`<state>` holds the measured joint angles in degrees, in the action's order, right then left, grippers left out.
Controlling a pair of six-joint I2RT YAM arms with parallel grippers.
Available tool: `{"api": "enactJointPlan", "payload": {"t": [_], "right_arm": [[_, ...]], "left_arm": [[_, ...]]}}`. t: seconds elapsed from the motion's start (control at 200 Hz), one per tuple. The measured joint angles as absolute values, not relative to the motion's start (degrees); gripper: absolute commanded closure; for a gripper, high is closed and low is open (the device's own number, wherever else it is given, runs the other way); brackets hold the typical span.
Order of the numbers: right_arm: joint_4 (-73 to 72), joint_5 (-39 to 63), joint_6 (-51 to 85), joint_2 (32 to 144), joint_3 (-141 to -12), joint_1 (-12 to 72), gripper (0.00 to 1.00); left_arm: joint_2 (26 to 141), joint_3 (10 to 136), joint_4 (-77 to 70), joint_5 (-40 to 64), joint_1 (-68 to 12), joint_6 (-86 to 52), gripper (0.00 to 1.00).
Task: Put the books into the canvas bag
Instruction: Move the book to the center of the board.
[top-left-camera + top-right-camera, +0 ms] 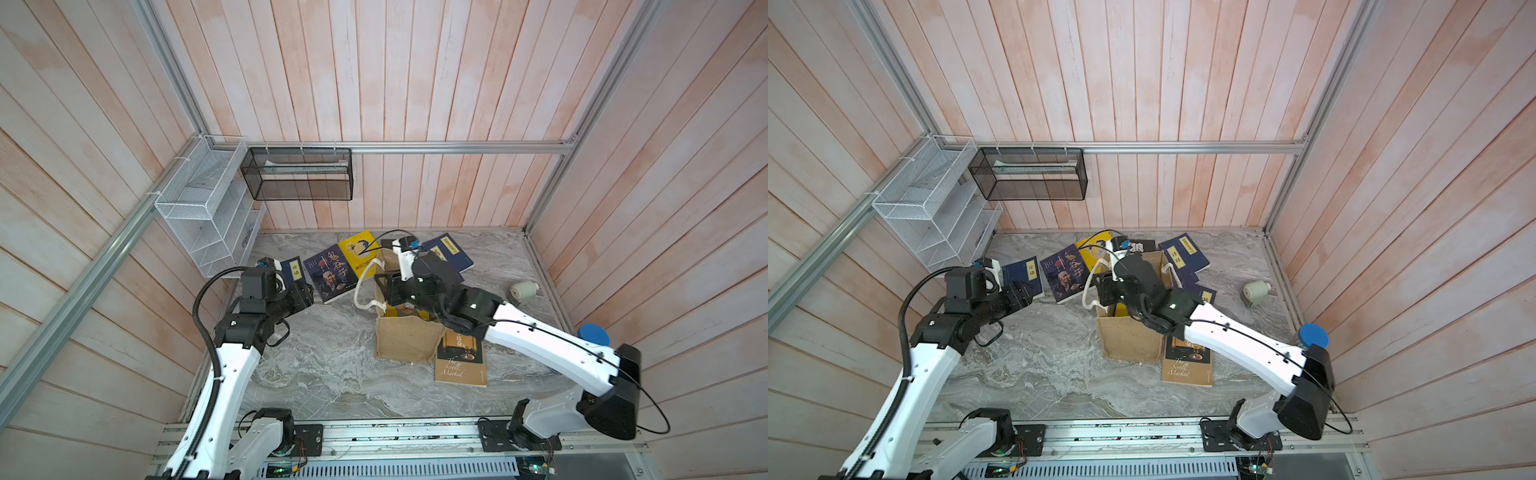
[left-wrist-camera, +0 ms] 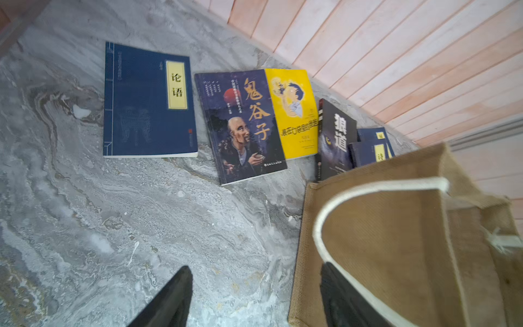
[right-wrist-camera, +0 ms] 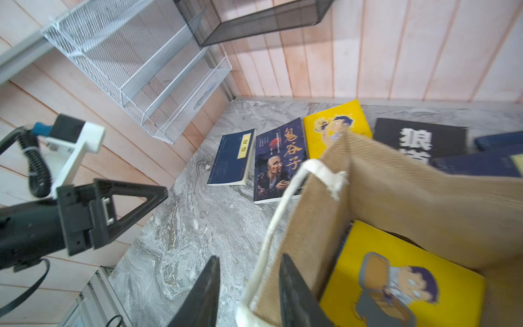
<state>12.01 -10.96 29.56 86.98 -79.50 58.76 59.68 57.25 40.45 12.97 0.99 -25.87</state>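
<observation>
The canvas bag (image 1: 405,338) stands mid-table with a yellow cartoon book (image 3: 356,254) lying inside it. My right gripper (image 3: 249,294) hovers open over the bag's left rim, with the white rope handle (image 3: 280,215) and bag wall between its fingers. My left gripper (image 2: 254,294) is open and empty, well above the marble left of the bag (image 2: 396,240). Flat on the table lie a navy book (image 2: 141,113), a dark book with an old man (image 2: 243,133), another yellow cartoon book (image 2: 294,113), a black book (image 2: 336,136), navy books (image 1: 451,253) behind the bag and a brown book (image 1: 461,361) beside it.
A white wire rack (image 1: 203,208) and a black mesh basket (image 1: 299,174) hang on the back-left walls. A beige roll (image 1: 524,291) lies near the right wall, and a blue disc (image 1: 593,334) sits by the right arm. Wooden walls close in three sides.
</observation>
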Motion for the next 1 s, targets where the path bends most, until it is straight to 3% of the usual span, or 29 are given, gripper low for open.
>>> {"api": "enactJointPlan", "payload": {"t": [0.165,0.355,0.685,1.0], "right_arm": [[8.08,-10.85,28.60,102.06,-87.11,61.78,0.63],[5.28,-10.26,28.27,113.67,-95.96,61.73,0.62],[0.05,-4.93,29.98,119.44,-96.51,56.01,0.62],[-2.85,-1.39,29.85,123.15,-96.40,52.66,0.62]], "left_arm": [[70.26,57.21,35.09,19.05,6.87,-24.29,0.27],[83.05,60.77,30.39,17.06,6.96,-22.52,0.43],[106.24,75.05,29.87,2.85,2.33,-15.18,0.48],[115.42,82.19,31.42,-9.56,-3.29,-9.52,0.47]]}}
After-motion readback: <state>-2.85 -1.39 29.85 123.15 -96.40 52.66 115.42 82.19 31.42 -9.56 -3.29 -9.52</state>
